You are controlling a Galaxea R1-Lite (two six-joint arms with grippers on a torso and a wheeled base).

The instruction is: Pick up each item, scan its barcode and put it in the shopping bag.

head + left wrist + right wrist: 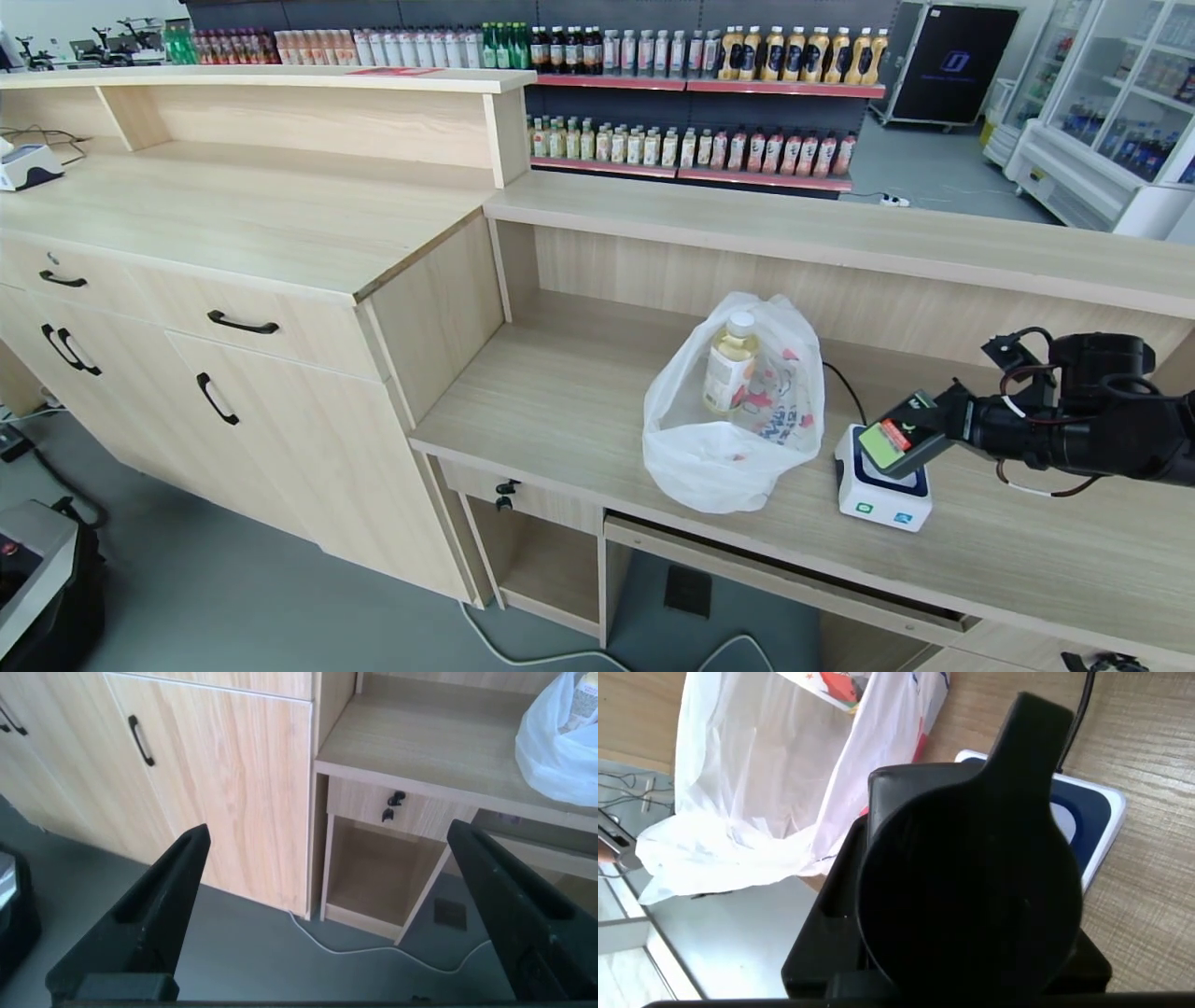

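A white plastic shopping bag [733,420] stands open on the low wooden desk [560,401], and a yellow drink bottle [731,366] stands upright inside it. Just right of the bag sits a white scanner [882,490] with a blue top. My right gripper [920,431] comes in from the right, shut on a small dark box [894,442] with a green and red label, held tilted just above the scanner. In the right wrist view the dark box [971,887] hides most of the scanner [1088,812], with the bag [757,784] beside it. My left gripper [329,835] hangs open over the floor by the cabinet.
A raised ledge [840,233] runs behind the desk. A taller counter with drawers [243,322] stands to the left, with a small white device [28,166] on it. A black cable [845,387] trails behind the scanner. Shelves of bottles [691,56] line the back.
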